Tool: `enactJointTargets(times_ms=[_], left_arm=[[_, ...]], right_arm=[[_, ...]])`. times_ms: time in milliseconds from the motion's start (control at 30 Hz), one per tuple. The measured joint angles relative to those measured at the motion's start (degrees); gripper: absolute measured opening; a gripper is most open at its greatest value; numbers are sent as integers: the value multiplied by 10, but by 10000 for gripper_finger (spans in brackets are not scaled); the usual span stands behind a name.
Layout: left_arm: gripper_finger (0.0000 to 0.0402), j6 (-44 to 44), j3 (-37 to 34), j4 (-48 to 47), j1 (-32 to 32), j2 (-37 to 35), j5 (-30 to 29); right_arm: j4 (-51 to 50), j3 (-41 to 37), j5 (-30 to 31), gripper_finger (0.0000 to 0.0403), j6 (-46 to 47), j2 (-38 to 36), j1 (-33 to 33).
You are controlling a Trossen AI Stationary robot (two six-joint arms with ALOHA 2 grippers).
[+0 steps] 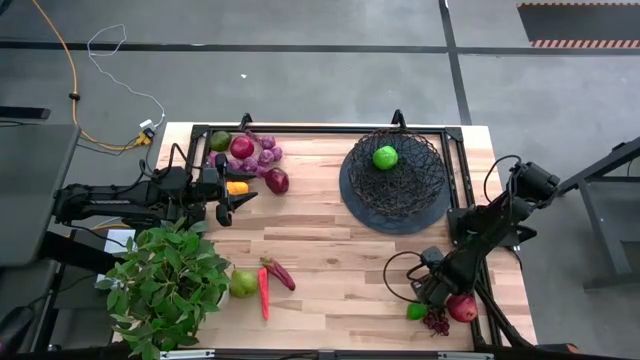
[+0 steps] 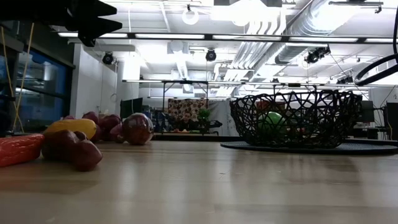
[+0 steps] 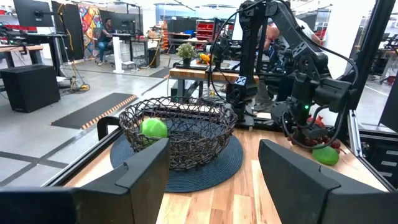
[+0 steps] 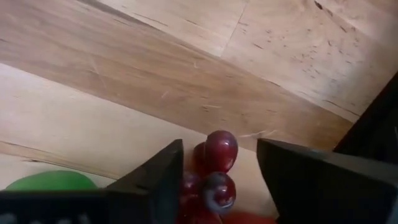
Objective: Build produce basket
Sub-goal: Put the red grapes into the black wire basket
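Straddling a small dark-red grape bunch [image 4: 211,171] at the table's five o'clock corner, the right gripper [image 4: 217,168] stands apart; close squarely on the cluster's middle before lifting toward the black wire mesh basket [image 1: 396,172] at one o'clock. Left gripper [image 3: 214,180] waits apart at nine o'clock.

A bright green lime [image 1: 385,157] sits in the black wire-mesh basket [image 1: 420,185], on a pale wood desk [image 1: 330,260] with a streaky grain. Dark red grapes [image 4: 214,168] show between the right arm's black fingers [image 4: 158,180], beside another green fruit [image 4: 53,181]. Across the desk lie purple grapes [image 1: 262,155], a deep red apple [image 1: 277,181] and a red chilli [image 1: 264,292].
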Motion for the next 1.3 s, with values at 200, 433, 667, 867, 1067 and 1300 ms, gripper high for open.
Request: enactJointTargets(times_ms=[200,433,667,867,1067,1300], left_arm=[[236,0,0,0,0,0,0],[236,0,0,0,0,0,0],[236,0,0,0,0,0,0],[236,0,0,0,0,0,0],[236,0,0,0,0,0,0],[236,0,0,0,0,0,0]], right_arm=[[-6,0,0,109,0,0,0],[-9,0,0,50,-6,0,0],[-10,0,0,5,-11,0,0],[-10,0,-1,4,-22,-1,0],[-15,0,24,2,-31,-25,-1],[-36,0,107,1,-31,-80,-1]])
